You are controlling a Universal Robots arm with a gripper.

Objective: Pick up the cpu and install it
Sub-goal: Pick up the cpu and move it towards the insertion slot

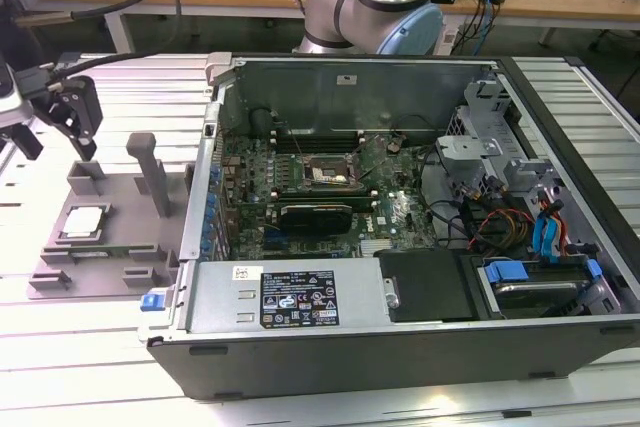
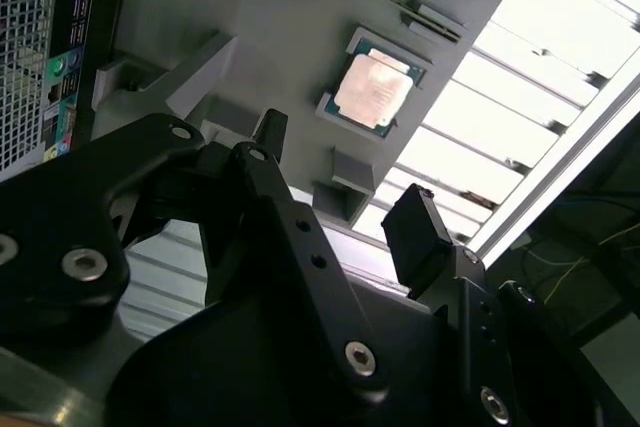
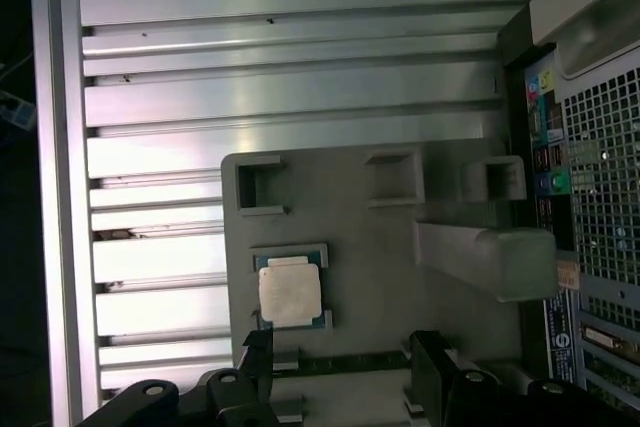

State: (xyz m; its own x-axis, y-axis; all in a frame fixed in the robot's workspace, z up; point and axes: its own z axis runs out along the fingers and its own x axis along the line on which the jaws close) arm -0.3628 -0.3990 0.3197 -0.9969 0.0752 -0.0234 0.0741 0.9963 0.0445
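Pincer (image 3: 340,352) hangs open and empty over the grey tray (image 3: 370,247), where the cpu (image 3: 290,292) lies in its recess, untouched. Approach for the pick seems in hand; gripping calls for straddling it squarely. Beyond, the socket (image 1: 330,175) sits in the open case (image 1: 220,292)

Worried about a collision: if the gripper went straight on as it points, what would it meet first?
Most likely the grey tray, on bare plastic beside the cpu; the gripper is open, and depth is unclear.
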